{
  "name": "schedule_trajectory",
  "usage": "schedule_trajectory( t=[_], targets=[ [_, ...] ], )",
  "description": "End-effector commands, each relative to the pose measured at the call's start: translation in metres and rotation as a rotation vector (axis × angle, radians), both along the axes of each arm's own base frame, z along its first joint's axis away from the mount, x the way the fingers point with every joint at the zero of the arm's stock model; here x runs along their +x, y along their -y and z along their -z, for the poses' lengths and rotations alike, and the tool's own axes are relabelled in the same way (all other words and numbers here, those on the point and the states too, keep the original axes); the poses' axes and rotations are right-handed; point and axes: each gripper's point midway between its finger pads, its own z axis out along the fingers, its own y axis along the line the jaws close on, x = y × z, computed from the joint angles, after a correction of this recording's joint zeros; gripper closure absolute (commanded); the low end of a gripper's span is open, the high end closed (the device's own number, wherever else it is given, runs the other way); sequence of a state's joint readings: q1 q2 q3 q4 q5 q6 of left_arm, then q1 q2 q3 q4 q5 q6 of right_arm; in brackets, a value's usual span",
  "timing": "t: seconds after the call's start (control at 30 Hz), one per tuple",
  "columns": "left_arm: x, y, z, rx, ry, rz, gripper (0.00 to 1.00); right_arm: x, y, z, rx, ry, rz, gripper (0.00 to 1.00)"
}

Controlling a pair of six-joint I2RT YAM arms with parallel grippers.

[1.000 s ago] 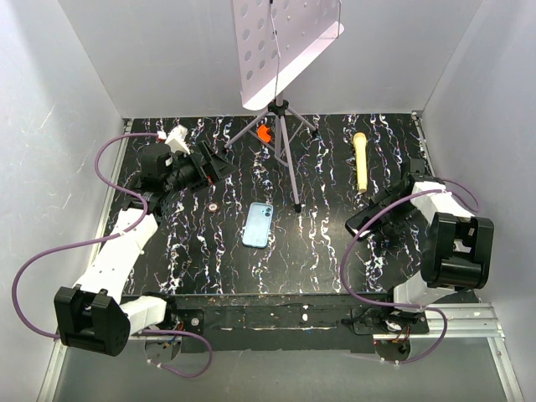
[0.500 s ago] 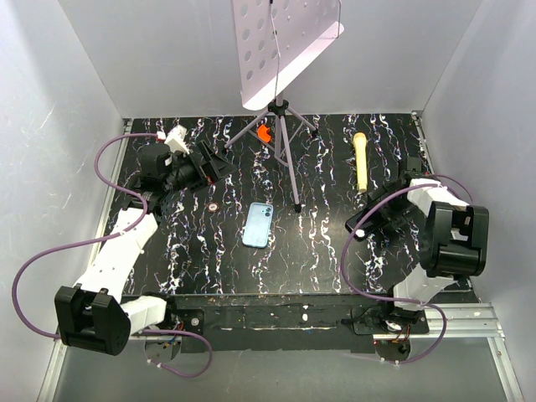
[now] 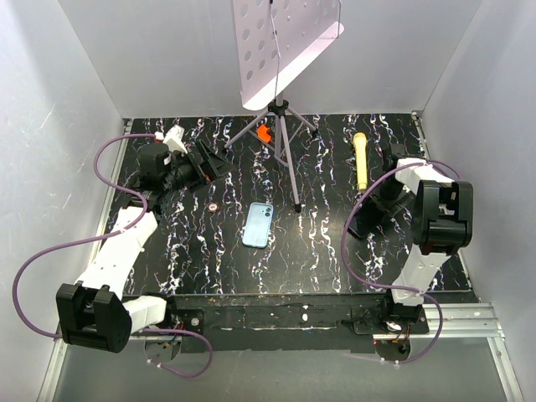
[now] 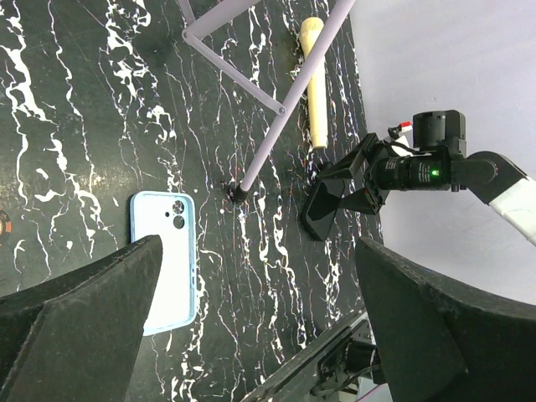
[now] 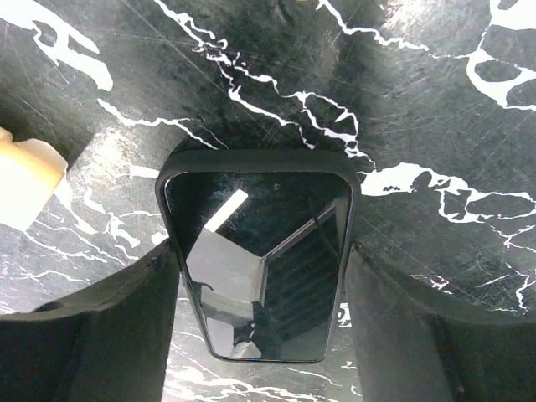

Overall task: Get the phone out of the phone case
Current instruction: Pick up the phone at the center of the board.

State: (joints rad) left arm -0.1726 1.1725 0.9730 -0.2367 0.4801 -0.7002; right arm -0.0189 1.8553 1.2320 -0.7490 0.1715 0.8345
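Evidently the slim, glossy dark-screened phone (image 5: 251, 276) sat clamped in the right gripper (image 5: 260, 247), the thin light blue phone case (image 3: 258, 224) at its 9 o'clock; the left gripper (image 4: 258, 251) gaped empty; those slick edges might slip

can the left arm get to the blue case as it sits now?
Probably yes. The left gripper is open, and the phone case lies flat on the table ahead of it. The tripod foot lands beside it, not over it. The right gripper, holding the phone, is well clear.
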Motion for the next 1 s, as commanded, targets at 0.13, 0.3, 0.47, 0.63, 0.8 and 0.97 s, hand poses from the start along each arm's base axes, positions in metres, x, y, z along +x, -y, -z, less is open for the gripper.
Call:
schedule_trajectory(
  t=[0.13, 0.3, 0.47, 0.63, 0.8, 0.97],
  targets=[
    [0.0, -0.001, -0.001, -0.011, 0.01, 0.003, 0.0, -0.009, -0.012, 0.007, 0.048, -0.044, -0.064, 0.55],
    [0.002, 0.0, 0.004, -0.026, -0.007, -0.005, 0.0, -0.005, -0.018, -0.011, 0.066, 0.078, -0.154, 0.85],
    [0.006, 0.001, 0.019, -0.047, -0.033, -0.023, 0.0, -0.003, -0.035, -0.032, 0.132, 0.275, -0.309, 0.99],
    [0.004, 0.027, 0.02, -0.138, 0.045, 0.054, 0.0, -0.009, -0.076, -0.054, 0.205, 0.516, -0.53, 0.99],
    [-0.017, 0.068, 0.023, -0.147, 0.052, 0.15, 0.0, -0.019, -0.112, -0.092, 0.269, 0.753, -0.642, 0.99],
    [-0.075, 0.103, 0.022, -0.102, 0.092, 0.374, 0.0, -0.04, -0.151, -0.112, 0.391, 0.841, -0.694, 0.99]
  ],
)
